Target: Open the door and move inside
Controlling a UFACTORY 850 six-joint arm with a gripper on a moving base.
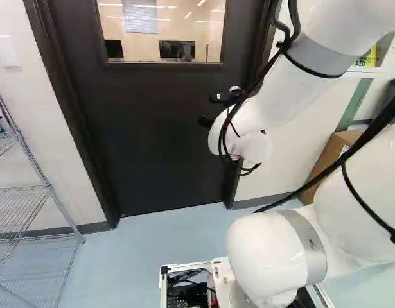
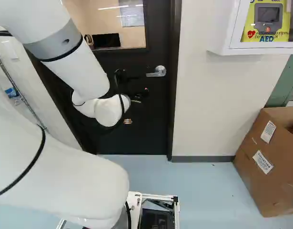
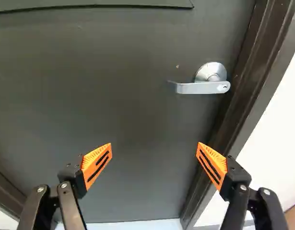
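The dark door [image 2: 151,126] stood shut at twelve o'clock in the right base view, its top cut off, the white arm [image 2: 79,69] hiding part. At four o'clock, the cardboard box [image 2: 260,186] was cut off, its contents hard to make out. The wall cabinet [image 2: 228,28] at two o'clock held a yellow device [image 2: 267,21]. The gripper's [image 1: 210,109] jaws stood wide; ahead, at one o'clock from them, was the handle [image 3: 202,87].
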